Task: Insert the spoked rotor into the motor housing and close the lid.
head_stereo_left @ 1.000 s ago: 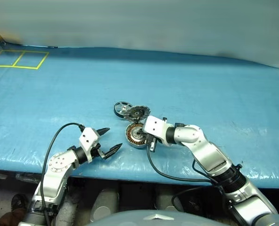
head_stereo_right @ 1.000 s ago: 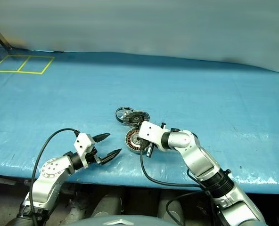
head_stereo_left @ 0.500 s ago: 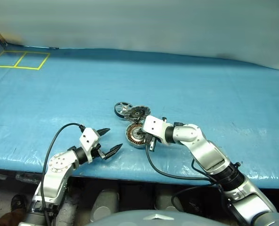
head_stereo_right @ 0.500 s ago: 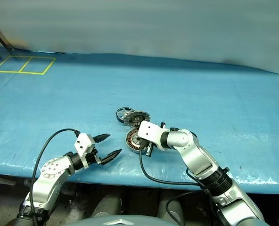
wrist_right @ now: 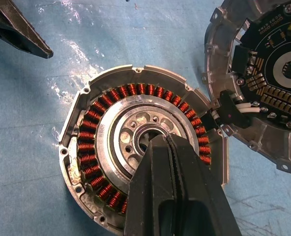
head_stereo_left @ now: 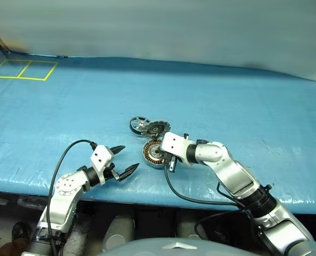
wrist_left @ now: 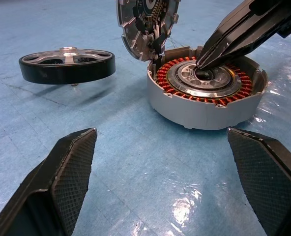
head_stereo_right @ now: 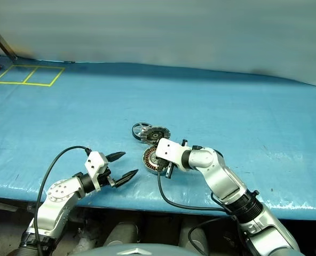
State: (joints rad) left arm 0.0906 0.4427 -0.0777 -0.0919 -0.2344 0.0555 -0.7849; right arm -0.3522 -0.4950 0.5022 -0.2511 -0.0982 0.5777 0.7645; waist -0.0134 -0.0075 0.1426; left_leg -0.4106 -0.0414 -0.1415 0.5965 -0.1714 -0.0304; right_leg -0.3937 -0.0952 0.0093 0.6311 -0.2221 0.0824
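Bench (head_stereo_left: 243,106) is lying under a wrinkled blue plastic sheet, glossy along the near edge, with yellow tape squares (head_stereo_left: 22,69) marking its far left corner. A pale grey wall is running behind it.

Motor housing (wrist_left: 207,93) is sitting open on the sheet near the front edge, copper-red windings ringing a silver hub. Right gripper (wrist_right: 160,142) is reaching down into it from above, jaws clenched together with nothing between them, tips resting at the central hole of the hub; whether they are actually touching metal, cannot tell.

Lid (wrist_left: 146,24) is standing tilted up at the housing's far rim, leaning against it, circuit face showing, and white wires are running from it down to the housing edge.

Spoked rotor (wrist_left: 67,65) is lying flat on the sheet just beyond and to the left of the housing, close beside the lid, apart from the housing and well outside both sets of jaws. Dark outer rim, silver spokes and hub facing up.

Left gripper (head_stereo_left: 121,160) is hovering low over the front edge of the bench, left of the housing, jaws released wide and holding nothing, pointing toward housing and rotor with bare sheet in between.

The right gripper's fingers are occupying the housing's centre, and the propped lid is standing between rotor and housing opening.
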